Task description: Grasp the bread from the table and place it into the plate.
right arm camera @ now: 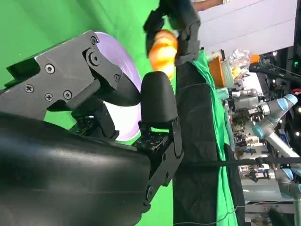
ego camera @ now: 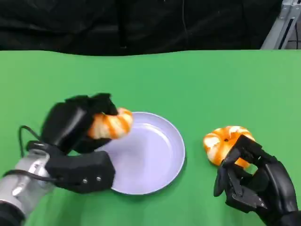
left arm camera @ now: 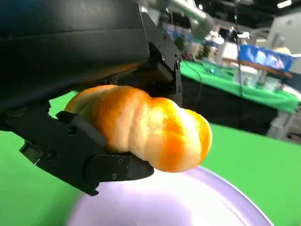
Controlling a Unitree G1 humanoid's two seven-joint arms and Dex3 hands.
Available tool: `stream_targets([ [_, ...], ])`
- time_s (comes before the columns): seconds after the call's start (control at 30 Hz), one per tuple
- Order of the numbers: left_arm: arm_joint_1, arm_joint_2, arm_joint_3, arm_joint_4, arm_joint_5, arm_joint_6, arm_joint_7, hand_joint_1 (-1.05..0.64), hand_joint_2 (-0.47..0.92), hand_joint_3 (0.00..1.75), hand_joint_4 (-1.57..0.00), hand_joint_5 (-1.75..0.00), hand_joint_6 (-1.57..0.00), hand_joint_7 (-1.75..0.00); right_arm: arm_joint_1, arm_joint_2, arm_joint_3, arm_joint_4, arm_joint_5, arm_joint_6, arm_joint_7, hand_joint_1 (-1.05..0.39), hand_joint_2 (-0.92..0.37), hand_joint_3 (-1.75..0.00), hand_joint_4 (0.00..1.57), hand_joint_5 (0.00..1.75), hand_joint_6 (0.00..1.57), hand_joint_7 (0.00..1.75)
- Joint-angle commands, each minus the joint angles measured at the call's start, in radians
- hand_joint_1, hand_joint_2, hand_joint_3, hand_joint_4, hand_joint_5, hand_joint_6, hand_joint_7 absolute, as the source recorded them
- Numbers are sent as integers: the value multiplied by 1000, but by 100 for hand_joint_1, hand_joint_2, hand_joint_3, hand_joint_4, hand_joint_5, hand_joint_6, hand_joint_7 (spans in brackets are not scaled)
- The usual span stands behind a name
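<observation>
Bread (ego camera: pixel 111 124) sits gripped in my left hand (ego camera: pixel 77 123), poised over the plate's (ego camera: pixel 160 162) left rim for release; my right hand (ego camera: pixel 251 181) waits closed beside the second bread (ego camera: pixel 221 141).

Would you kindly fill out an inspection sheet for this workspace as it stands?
Surface: green table.
Job's things: lavender plate holds nothing; one bread held over its rim; second bread on the table beside it.
Clutter: nothing seen.
Hands: left robot hand grips the first bread; right robot hand closed, by the second bread.
Cables: black cable at the left wrist.
Surroundings: black backdrop; other tables and robot arms in the right wrist view.
</observation>
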Motion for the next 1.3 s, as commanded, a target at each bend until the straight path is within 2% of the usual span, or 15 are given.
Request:
stream_targets([
  [0.03, -10, -31, -19, 35, 1, -12, -34, -10, 71, 75, -64, -175, -61, -160, 3, -4, 1, -17, 3, 6, -11, -11, -56, -121, 85, 175, 62, 172],
  [0.13, -17, -53, -29, 68, -3, -35, -46, -10, 75, 73, -63, -175, -57, -167, 4, -4, 4, -18, 2, 1, -13, -10, -57, -121, 85, 175, 62, 172],
  [0.23, -22, -62, -37, 89, 0, -49, -54, -7, 77, 71, -63, -175, -61, -162, 4, -6, 6, -19, 1, 1, -15, -9, -57, -121, 85, 175, 62, 172],
  [0.3, -24, -61, -47, 95, 5, -51, -76, -3, 86, 50, -60, -168, -68, -140, 5, -6, 8, -24, 2, 7, -18, -10, -57, -121, 85, 175, 62, 172],
  [0.37, -23, -50, -60, 81, 13, -36, -122, -2, 91, 38, -65, -142, -82, -95, 4, -7, 8, -22, 1, 5, -21, -10, -56, -121, 86, 175, 62, 172],
  [0.4, -21, -42, -66, 64, 17, -20, -160, -26, 91, 35, -57, -82, -76, -50, 4, -8, 8, -19, 0, 1, -20, -10, -56, -121, 86, 175, 63, 172],
  [0.43, -18, -36, -70, 50, 18, -6, -188, -39, 92, 36, -53, -50, -72, -28, 3, -8, 8, -17, 0, -1, -20, -10, -56, -121, 86, 175, 63, 172],
  [0.47, -16, -26, -76, 32, 21, 9, -227, -47, 92, 36, -51, -33, -70, -16, 2, -9, 7, -13, 0, -5, -18, -11, -56, -121, 86, 175, 63, 172],
  [0.5, -13, -20, -79, 17, 21, 20, -257, -66, 92, 42, -32, -14, -55, -7, 1, -10, 6, -11, 2, -8, -15, -11, -56, -121, 86, 175, 63, 172],
  [0.57, -5, -7, -85, -17, 22, 49, -322, -85, 92, 51, -9, -3, -36, -1, 2, -9, 7, -12, 4, -7, -14, -11, -56, -121, 86, 175, 63, 172],
  [0.77, 7, 18, -103, -76, 53, 93, -400, -99, 92, 62, 0, 0, -17, 0, 6, -9, 9, -24, 1, 2, -20, -10, -56, -122, 86, 175, 63, 172],
  [1.13, 62, 22, -50, -160, -33, 106, -439, -95, 92, 61, 0, 0, -15, -1, 8, -6, 10, -31, 8, 14, -23, -9, -56, -122, 86, 175, 63, 171],
  [1.2, 103, -4, 9, -186, -112, 83, -403, -44, 92, 33, -29, -9, -39, -6, 8, -7, 10, -29, 6, 8, -22, -10, -56, -122, 86, 175, 63, 171],
  [1.23, 125, -28, 51, -196, -182, 77, -405, -33, 92, 28, -38, -10, -45, -6, 8, -8, 9, -29, 3, 9, -23, -10, -56, -122, 86, 175, 63, 171],
  [1.3, 151, -57, 117, -200, -320, 65, -463, -1, 92, 43, -87, -26, -85, -17, 7, -9, 10, -25, -2, 0, -23, -10, -56, -122, 86, 175, 63, 171],
])
